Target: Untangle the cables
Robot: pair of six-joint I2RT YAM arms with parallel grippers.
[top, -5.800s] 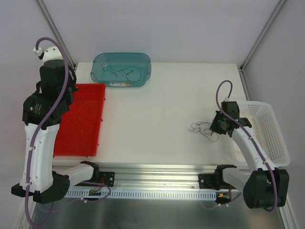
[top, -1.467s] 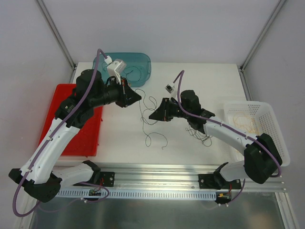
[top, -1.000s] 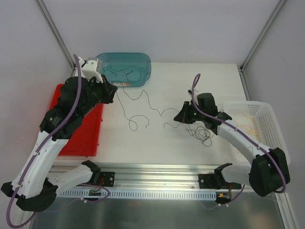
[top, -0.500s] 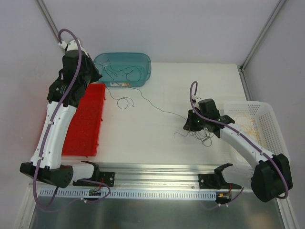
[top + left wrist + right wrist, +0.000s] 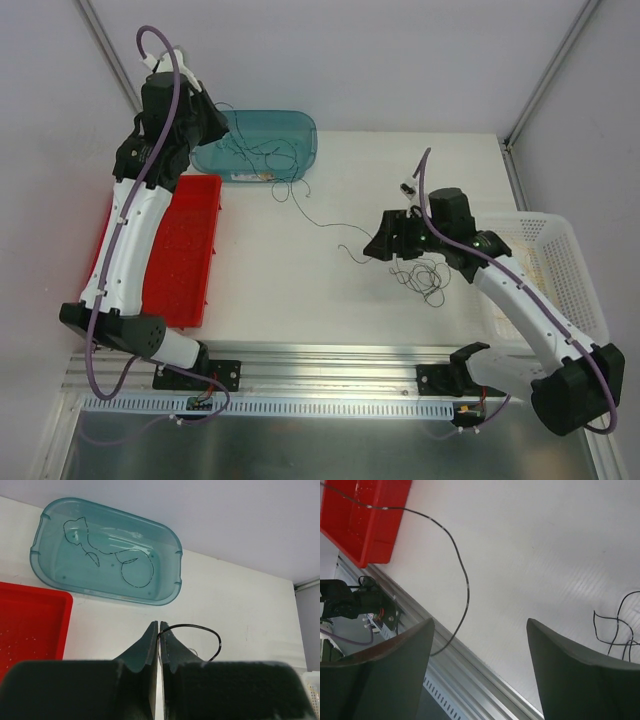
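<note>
1. The left tool (image 5: 159, 628) is pressed together on a thin dark cable (image 5: 466, 585) and holds it high over the blue tub (image 5: 176, 575) at the far left of the bench (image 5: 300, 290).
2. From that pinch the dark cable drops past the tub's near rim and slants across the bench toward the right tool (image 5: 380, 247), which is spread wide and grips nothing.
3. The tangle (image 5: 425, 281) lies on the bench just under the right arm.
4. The tub sits right below the left tool, so I'd judge that arm the one to lower the strand in, its long tail following.
5. The left wrist view alone shows the pinch, and a second cable (image 5: 123, 571) lying in the tub. The right wrist view shows the strand lying below the open fingers, touching neither.
</note>
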